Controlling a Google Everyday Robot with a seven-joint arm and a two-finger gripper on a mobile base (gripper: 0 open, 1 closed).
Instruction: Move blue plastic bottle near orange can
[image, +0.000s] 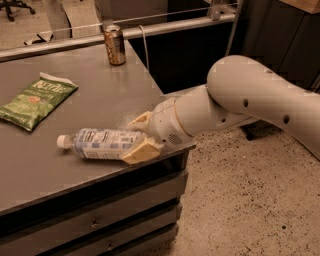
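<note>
The blue plastic bottle (97, 143) lies on its side near the front right of the grey table (105, 90), with its white cap pointing left. My gripper (129, 142) reaches in from the right. Its two cream fingers (141, 151) sit on either side of the bottle's base end and press on it. The bottle still rests on the table. The orange can (115, 45) stands upright at the table's far edge, well apart from the bottle and the gripper.
A green chip bag (37, 100) lies flat at the table's left. The table's right edge and corner are just under my wrist. Drawers front the table below. A rail and a cable run behind the can.
</note>
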